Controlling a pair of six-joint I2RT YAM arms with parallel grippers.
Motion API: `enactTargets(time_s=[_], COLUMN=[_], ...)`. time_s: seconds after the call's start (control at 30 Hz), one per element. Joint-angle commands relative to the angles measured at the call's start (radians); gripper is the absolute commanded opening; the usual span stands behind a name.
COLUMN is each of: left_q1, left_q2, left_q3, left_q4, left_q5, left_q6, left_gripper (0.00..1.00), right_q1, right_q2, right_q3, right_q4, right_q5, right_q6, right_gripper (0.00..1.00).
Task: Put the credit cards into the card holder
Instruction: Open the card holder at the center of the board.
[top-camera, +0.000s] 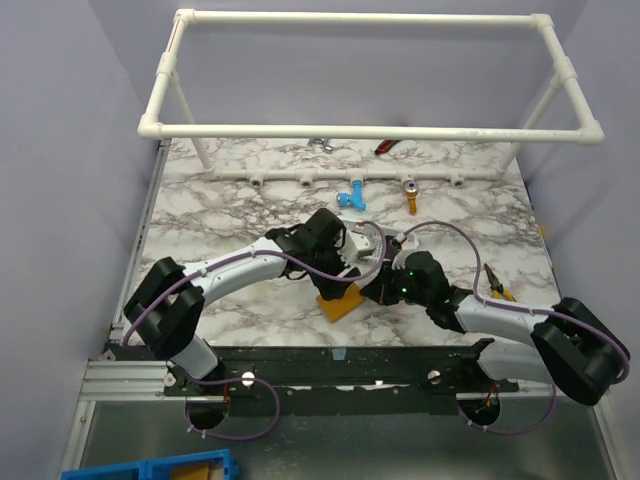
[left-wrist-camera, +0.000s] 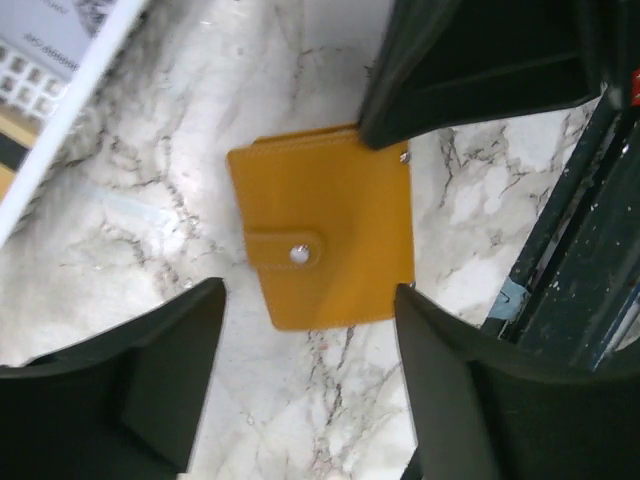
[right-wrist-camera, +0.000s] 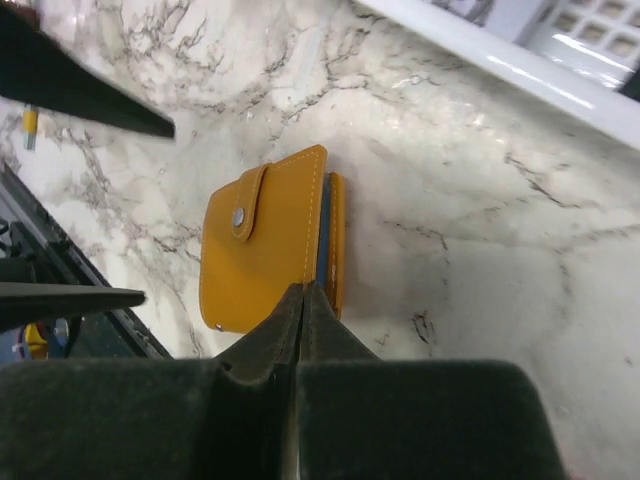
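The orange card holder (top-camera: 340, 303) lies snapped shut on the marble between the two arms. In the left wrist view the card holder (left-wrist-camera: 325, 240) has its snap button facing up. My left gripper (left-wrist-camera: 308, 296) hangs open just above its near edge, with nothing between the fingers. My right gripper (right-wrist-camera: 303, 290) is shut, its tips touching the card holder (right-wrist-camera: 265, 250) at the edge of its top leaf. A thin blue strip (right-wrist-camera: 323, 235) shows between the two leaves; I cannot tell what it is. The credit cards are in the white mesh basket.
A white pipe frame (top-camera: 370, 130) stands over the back of the table. A blue part (top-camera: 350, 198), an orange-handled tool (top-camera: 410, 205) and pliers (top-camera: 497, 283) lie around. A white mesh basket (right-wrist-camera: 590, 40) sits close behind the holder. The dark front rail (left-wrist-camera: 580, 250) runs beside it.
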Motion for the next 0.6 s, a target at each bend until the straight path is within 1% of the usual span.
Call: enactTargets(time_s=[0.0, 0.1, 0.17, 0.27, 0.33, 0.43, 0.57], left_q1=[0.114, 0.160, 0.161, 0.160, 0.161, 0.169, 0.172], left_q2=[-0.058, -0.036, -0.032, -0.048, -0.050, -0.039, -0.028], left_q3=[-0.034, -0.036, -0.053, -0.113, -0.136, -0.144, -0.167], left_q4=[0.040, 0.043, 0.063, 0.145, 0.183, 0.193, 0.208], left_q5=[0.181, 0.264, 0.293, 0.291, 0.265, 0.282, 0.322], left_q6=[-0.165, -0.257, -0.281, -0.318, -0.333, -0.354, -0.395], left_gripper=[0.79, 0.82, 0.82, 0.81, 0.81, 0.80, 0.81], right_q1=[-0.001, -0.001, -0.002, -0.002, -0.001, -0.001, -0.001], right_q2=[-0.138, -0.214, -0.236, -0.248, -0.268, -0.305, -0.319], right_q3=[-0.054, -0.072, -0.076, -0.075, -0.079, -0.079, -0.037], right_q4=[-0.106, -0.167, -0.203, -0.236, -0.246, -0.241, -0.263], right_q5=[0.178, 0.229, 0.230, 0.229, 0.265, 0.276, 0.277], right_q6=[0.058, 0.079, 0.098, 0.124, 0.134, 0.149, 0.151], right_gripper=[0.01, 0.01, 0.01, 0.01, 0.01, 0.01, 0.01])
